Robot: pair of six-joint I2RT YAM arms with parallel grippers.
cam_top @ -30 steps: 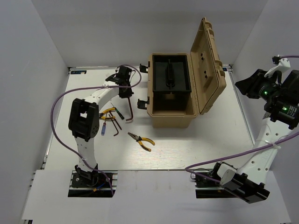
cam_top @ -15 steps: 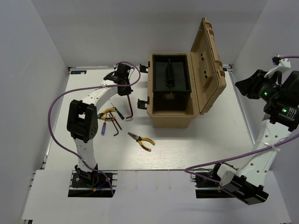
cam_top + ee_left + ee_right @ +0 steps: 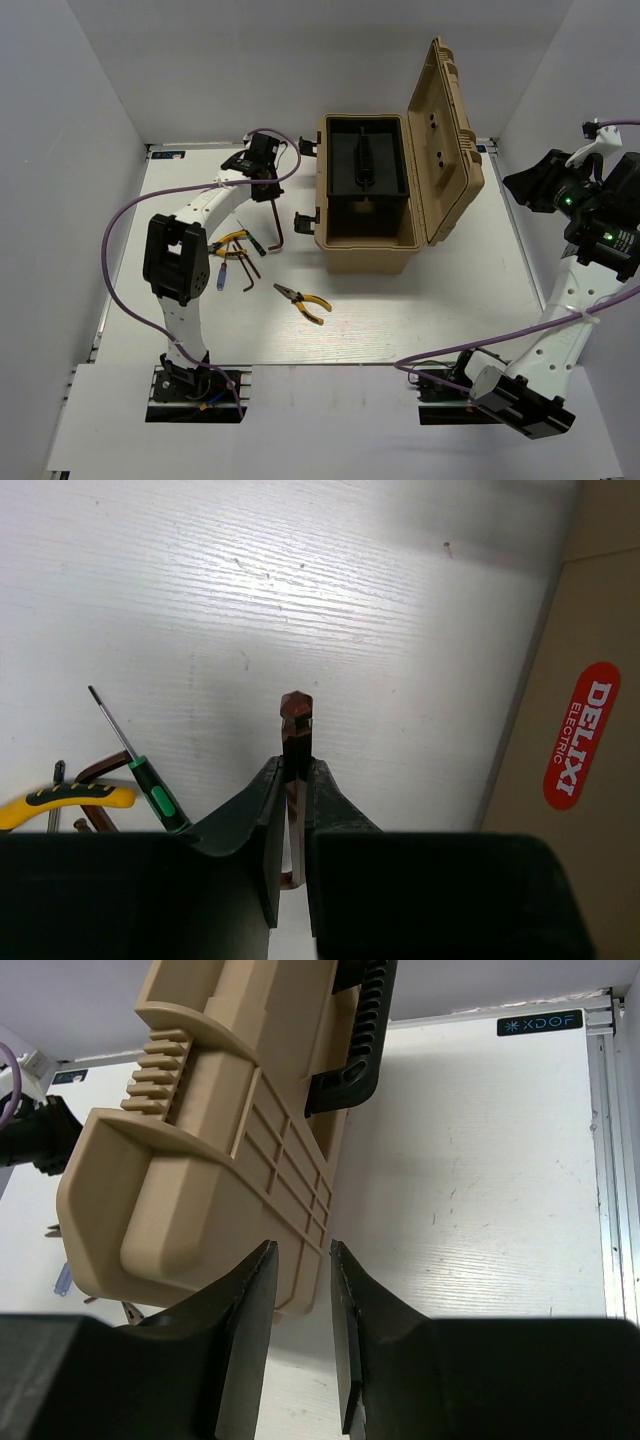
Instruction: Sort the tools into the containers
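My left gripper (image 3: 264,172) is shut on a dark L-shaped hex key (image 3: 279,225), which hangs below it, left of the open tan toolbox (image 3: 370,250). In the left wrist view the hex key (image 3: 296,715) sticks out between the closed fingers (image 3: 268,790), with the toolbox wall (image 3: 600,600) to the right. Still on the table are yellow-handled pliers (image 3: 231,238), more hex keys (image 3: 246,268), a blue-handled screwdriver (image 3: 219,276) and a second pair of pliers (image 3: 303,300). My right gripper (image 3: 522,186) is raised to the right of the toolbox, open and empty, facing the lid (image 3: 220,1150).
The toolbox lid (image 3: 444,140) stands upright on the right side, and a black inner tray (image 3: 365,160) sits in the box. A green-handled screwdriver (image 3: 150,788) lies beside a yellow pliers handle (image 3: 70,797). White walls close in the table.
The left gripper has risen slightly and shifted towards the back, lifting the hex key with it. The right arm has stayed still.
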